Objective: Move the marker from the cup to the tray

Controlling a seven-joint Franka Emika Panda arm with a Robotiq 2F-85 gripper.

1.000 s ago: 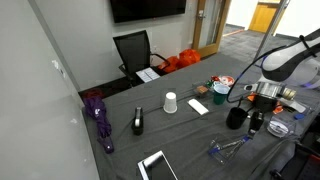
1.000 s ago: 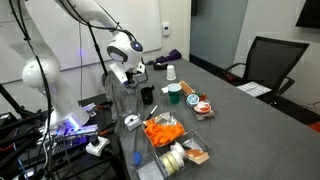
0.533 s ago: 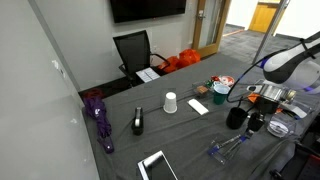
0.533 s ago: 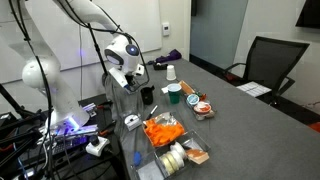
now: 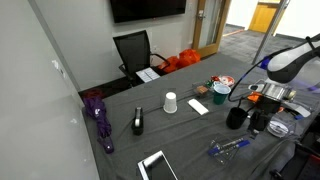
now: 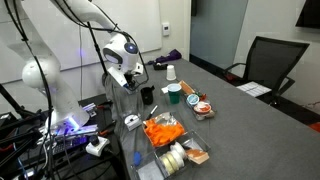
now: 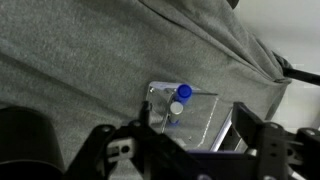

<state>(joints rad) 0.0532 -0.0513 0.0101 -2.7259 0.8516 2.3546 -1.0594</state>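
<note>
My gripper [image 7: 198, 128] is open, its two dark fingers wide apart with nothing between them. Below the gap lies a clear box [image 7: 205, 118] holding two blue-capped markers. In both exterior views the gripper [image 5: 258, 122] [image 6: 130, 85] hangs low over the grey table next to a black cup [image 5: 236, 117] [image 6: 147, 95]. The teal cup [image 5: 220, 93] [image 6: 174, 93] stands a short way off. The orange tray [image 6: 163, 130] sits nearer the camera in an exterior view, apart from the gripper.
A white paper cup [image 5: 170, 102] [image 6: 171, 72], a white card [image 5: 198, 107], a purple umbrella [image 5: 98, 115] and a tablet [image 5: 156, 165] lie on the table. An office chair [image 5: 133, 50] stands behind it. Cables and gear [image 6: 70, 130] crowd the black stand by the robot base.
The gripper's fingers look spread wider than a second ago. The arm has hardly moved, and the cups and tray stand where they were.
</note>
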